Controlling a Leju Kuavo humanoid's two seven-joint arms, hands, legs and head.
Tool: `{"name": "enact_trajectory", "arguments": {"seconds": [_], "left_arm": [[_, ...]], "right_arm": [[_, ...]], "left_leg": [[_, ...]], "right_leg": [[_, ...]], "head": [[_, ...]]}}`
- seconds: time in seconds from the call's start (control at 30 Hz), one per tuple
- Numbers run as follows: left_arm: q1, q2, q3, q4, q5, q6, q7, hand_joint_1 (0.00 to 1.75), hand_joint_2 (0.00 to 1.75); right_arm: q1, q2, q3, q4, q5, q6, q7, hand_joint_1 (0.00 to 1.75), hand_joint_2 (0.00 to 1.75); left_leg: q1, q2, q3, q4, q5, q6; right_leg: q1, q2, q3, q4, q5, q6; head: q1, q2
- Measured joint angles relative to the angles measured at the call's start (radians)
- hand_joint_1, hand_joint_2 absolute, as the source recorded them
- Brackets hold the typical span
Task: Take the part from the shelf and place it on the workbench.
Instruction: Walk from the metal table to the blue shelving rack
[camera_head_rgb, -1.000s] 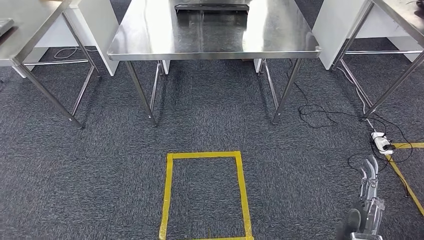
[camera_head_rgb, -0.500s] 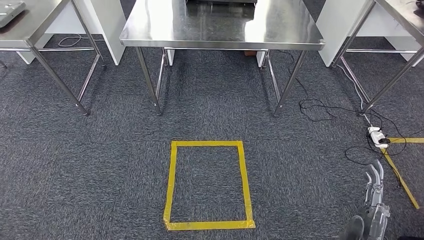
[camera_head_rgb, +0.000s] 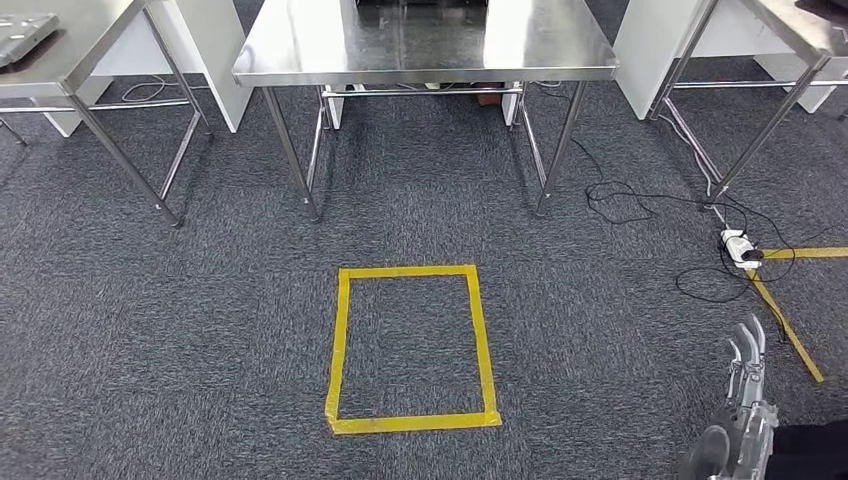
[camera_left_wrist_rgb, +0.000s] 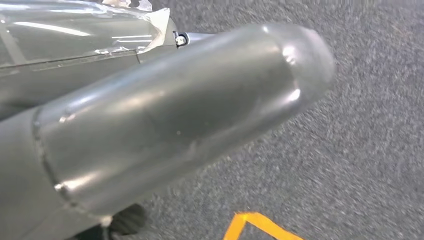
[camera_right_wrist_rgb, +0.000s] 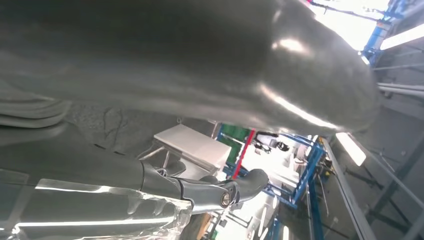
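A steel workbench (camera_head_rgb: 300, 50) stands ahead of me at the top of the head view, its shiny top mostly bare. My right hand (camera_head_rgb: 743, 410) hangs at the lower right above the carpet, fingers straight and apart, holding nothing. The right wrist view has its thick grey thumb (camera_right_wrist_rgb: 200, 60) and a dark finger (camera_right_wrist_rgb: 200, 192) with nothing between them. In the left wrist view my left hand (camera_left_wrist_rgb: 165, 125) hangs over the carpet, its thumb large in the picture, with nothing in it.
A yellow taped rectangle (camera_head_rgb: 340, 340) marks the grey carpet in front of me. More steel tables stand at the left (camera_head_rgb: 80, 50) and right (camera_head_rgb: 800, 30); a flat grey item (camera_head_rgb: 25, 25) lies on the left one. Black cables (camera_head_rgb: 620, 195) and a power strip (camera_head_rgb: 735, 245) lie at the right.
The whole picture has shifted: the tables and the yellow rectangle sit higher and the rectangle is now wholly in view, so the camera moved. My right hand keeps hanging at the lower right.
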Motion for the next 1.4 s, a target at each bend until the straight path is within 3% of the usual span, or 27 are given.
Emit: {"name": "enact_trajectory", "arguments": {"seconds": [0.03,0.07,0.1,0.13,0.17,0.23,0.37,0.47,0.6,0.83,0.97,1.17,1.27,1.33,1.4], "left_arm": [[0.001,0.000,0.000,0.000,0.000,0.002,0.000,0.00,0.00],[0.001,0.000,0.000,0.000,0.000,0.004,0.000,0.00,0.00],[0.002,0.000,0.000,0.001,0.000,0.005,0.000,0.00,0.00],[0.002,0.000,0.000,0.001,-0.001,0.006,0.001,0.00,0.00],[0.002,0.001,0.000,0.001,-0.002,0.007,0.002,0.00,0.00],[0.002,0.001,0.000,0.002,-0.006,0.009,0.005,0.00,0.00],[0.010,-0.004,0.000,0.003,-0.014,0.015,0.014,0.00,0.00],[0.016,-0.006,0.000,0.004,-0.015,0.016,0.016,0.00,0.00],[0.017,-0.009,0.000,0.005,-0.019,0.016,0.019,0.00,0.00],[0.018,-0.011,0.000,0.005,-0.032,0.017,0.022,0.00,0.00],[0.018,-0.010,0.000,0.005,-0.034,0.016,0.022,0.00,0.00],[0.018,-0.008,0.000,0.005,-0.040,0.016,0.023,0.00,0.00],[0.018,-0.008,0.000,0.005,-0.041,0.016,0.023,0.00,0.00],[0.017,-0.011,0.000,0.005,-0.041,0.016,0.023,0.00,0.00],[0.017,-0.012,0.000,0.005,-0.041,0.016,0.023,0.00,0.00]], "right_arm": [[0.000,0.000,0.000,0.002,0.001,0.000,0.001,0.00,0.00],[0.001,0.000,0.000,0.004,0.002,0.000,0.001,0.00,0.00],[0.002,0.000,0.000,0.005,0.002,0.000,0.002,0.00,0.00],[0.003,0.001,0.000,0.005,0.002,0.000,0.002,0.00,0.00],[0.005,0.001,0.000,0.005,0.003,0.000,0.002,0.00,0.00],[0.008,0.001,0.000,0.005,0.004,0.000,0.004,0.00,0.00],[0.023,0.002,-0.007,0.004,0.008,0.000,0.012,0.00,0.00],[0.032,0.003,-0.012,0.004,0.009,0.000,0.015,0.00,0.00],[0.037,0.004,-0.015,0.004,0.011,0.000,0.017,0.00,0.00],[0.058,0.009,-0.024,-0.002,0.014,0.004,0.023,0.00,0.00],[0.065,0.014,-0.034,-0.006,-0.019,0.060,0.030,0.00,0.00],[0.065,0.023,-0.056,-0.006,-0.071,0.120,0.032,0.00,0.00],[0.065,0.029,-0.063,-0.007,-0.076,0.125,0.032,0.00,0.00],[0.065,0.032,-0.068,-0.010,-0.077,0.127,0.032,0.00,0.00],[0.065,0.034,-0.071,-0.013,-0.079,0.129,0.032,0.00,0.00]], "left_leg": [[0.000,0.000,0.006,0.027,0.019,0.001],[0.000,0.000,0.030,0.017,0.051,0.004],[-0.001,-0.001,0.071,-0.027,0.080,0.009],[-0.002,-0.002,0.124,-0.096,0.089,0.016],[-0.004,-0.003,0.173,-0.167,0.086,0.023],[-0.010,-0.004,0.225,-0.258,0.060,0.033],[-0.017,-0.004,0.225,-0.292,0.050,0.036],[-0.025,-0.003,0.221,-0.291,0.058,0.049],[-0.032,0.001,0.214,-0.290,0.066,0.056],[-0.034,0.001,0.212,-0.289,0.068,0.057],[-0.034,0.001,0.211,-0.287,0.067,0.057],[-0.035,0.001,0.203,-0.280,0.068,0.059],[-0.033,0.002,0.199,-0.282,0.076,0.067],[-0.025,0.008,0.198,-0.290,0.088,0.077],[-0.020,0.018,0.191,-0.294,0.096,0.082]], "right_leg": [[0.002,-0.001,-0.013,0.003,0.010,0.001],[0.003,-0.001,-0.025,0.007,0.018,0.004],[0.004,0.000,-0.035,0.012,0.025,0.006],[0.006,-0.001,-0.044,0.018,0.030,0.010],[0.007,-0.001,-0.051,0.022,0.035,0.014],[0.009,-0.004,-0.061,0.027,0.043,0.025],[0.012,-0.005,-0.084,0.030,0.049,0.011],[0.005,-0.004,-0.086,0.027,0.064,0.025],[-0.001,-0.003,-0.085,0.025,0.076,0.036],[-0.004,-0.002,-0.086,0.025,0.079,0.037],[-0.005,-0.002,-0.088,0.025,0.080,0.039],[-0.009,-0.002,-0.094,0.025,0.085,0.047],[-0.009,-0.001,-0.096,0.024,0.090,0.056],[-0.008,0.003,-0.114,0.055,0.069,0.057],[-0.009,0.007,-0.161,0.162,0.007,0.051]], "head": [[0.000,0.000],[0.000,0.000],[-0.001,0.000],[0.000,0.000],[0.000,0.000],[0.000,0.000],[0.006,0.000],[0.007,0.000],[0.007,0.000],[0.007,0.000],[0.006,0.000],[0.006,0.000],[0.006,0.000],[0.008,0.000],[0.013,0.000]]}}
